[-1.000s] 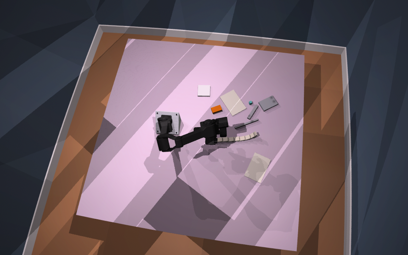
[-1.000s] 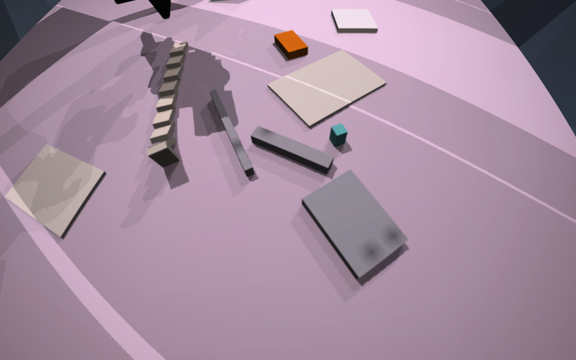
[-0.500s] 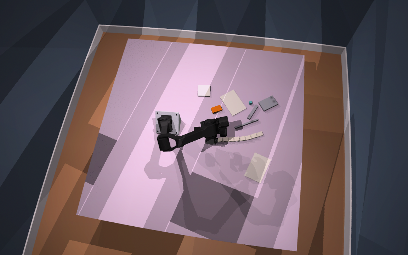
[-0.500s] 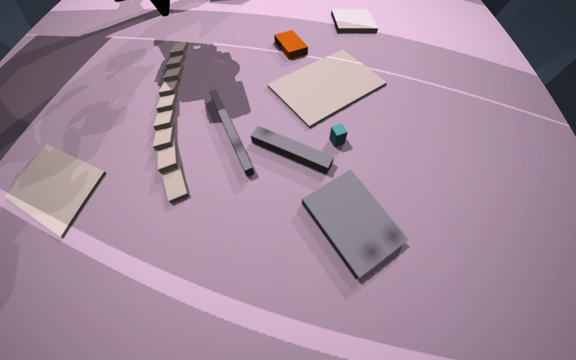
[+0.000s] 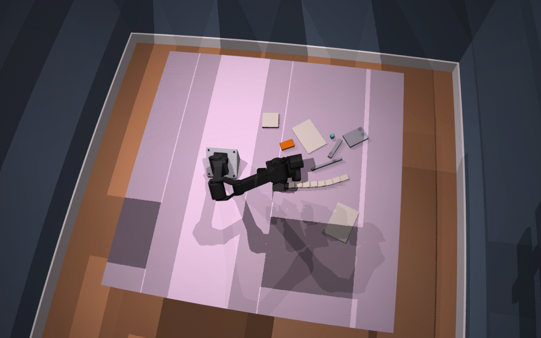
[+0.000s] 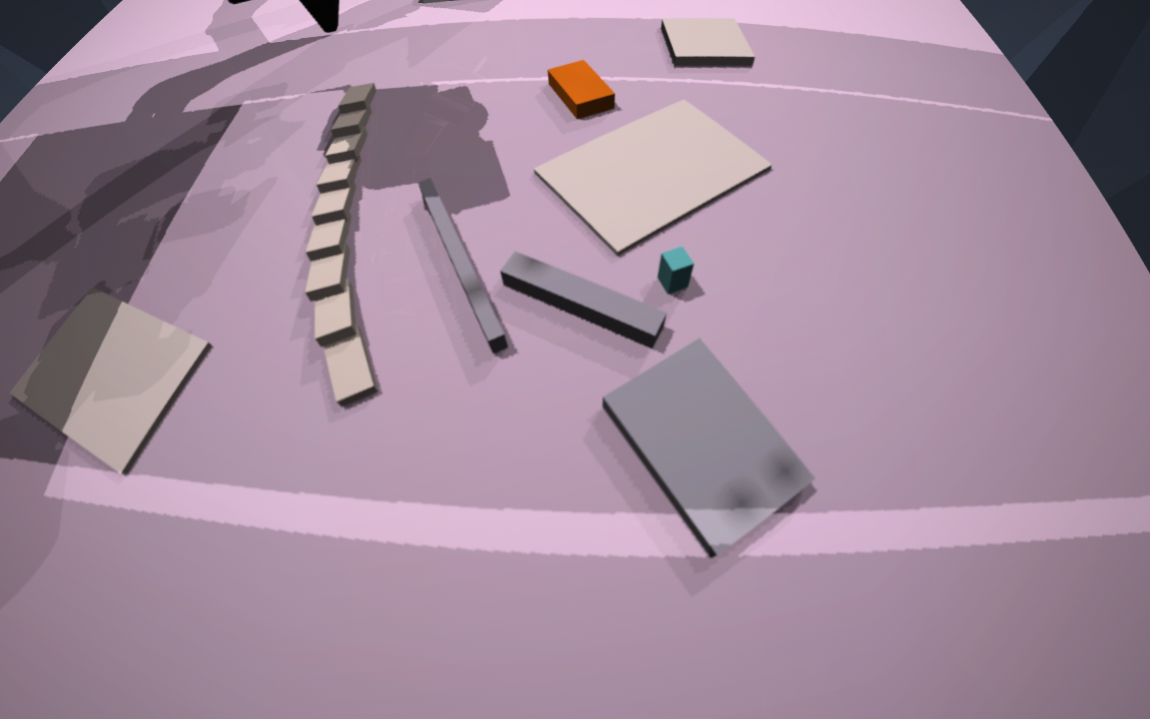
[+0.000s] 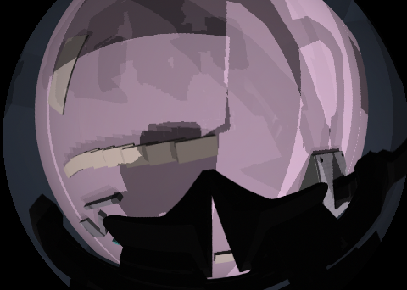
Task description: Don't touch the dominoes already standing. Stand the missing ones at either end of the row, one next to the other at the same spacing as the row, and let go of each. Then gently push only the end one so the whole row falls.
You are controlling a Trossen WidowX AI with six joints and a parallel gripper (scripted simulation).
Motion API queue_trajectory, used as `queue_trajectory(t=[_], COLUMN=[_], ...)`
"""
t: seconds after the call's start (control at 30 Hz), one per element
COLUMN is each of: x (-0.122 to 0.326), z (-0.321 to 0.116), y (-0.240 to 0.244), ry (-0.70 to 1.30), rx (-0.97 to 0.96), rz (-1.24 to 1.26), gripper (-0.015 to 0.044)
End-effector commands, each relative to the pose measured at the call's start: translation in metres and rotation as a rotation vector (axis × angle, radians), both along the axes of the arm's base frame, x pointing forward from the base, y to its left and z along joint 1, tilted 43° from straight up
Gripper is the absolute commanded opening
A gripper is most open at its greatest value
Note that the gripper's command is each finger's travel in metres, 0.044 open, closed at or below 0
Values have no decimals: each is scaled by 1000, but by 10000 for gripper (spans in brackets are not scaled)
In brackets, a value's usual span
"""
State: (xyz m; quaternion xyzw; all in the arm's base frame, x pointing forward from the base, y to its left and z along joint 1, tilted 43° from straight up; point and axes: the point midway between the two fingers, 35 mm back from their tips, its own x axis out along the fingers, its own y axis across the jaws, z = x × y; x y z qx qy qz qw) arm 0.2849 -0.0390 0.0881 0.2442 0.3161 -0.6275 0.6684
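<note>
The row of cream dominoes (image 5: 325,183) (image 6: 331,240) (image 7: 112,156) is down, in a gently curved, overlapping chain, each tipped away from the arm's base. The far end domino (image 5: 344,178) (image 6: 350,367) lies flat on the table. The near end domino (image 6: 359,95) (image 7: 198,149) lies tipped over towards its neighbour, just beyond my fingertips in the wrist view. No domino stands upright. My gripper (image 5: 287,186) (image 7: 209,175) is shut with nothing between its tips, above the near end of the chain. In the exterior view only a dark tip shows at the top edge.
Beside the chain lie a thin grey bar (image 5: 326,164) (image 6: 461,264), a thicker grey bar (image 5: 335,148) (image 6: 583,300), a teal block (image 5: 332,136) (image 6: 676,270), a grey slab (image 5: 355,136) (image 6: 704,446), an orange block (image 5: 286,144) (image 6: 579,83) and several flat cream plates.
</note>
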Motion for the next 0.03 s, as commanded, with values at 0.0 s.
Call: queue_trajectory(t=[0.0], x=[0], z=[0], y=[0], ry=[-1], rx=[3], rz=[-3], gripper=[0])
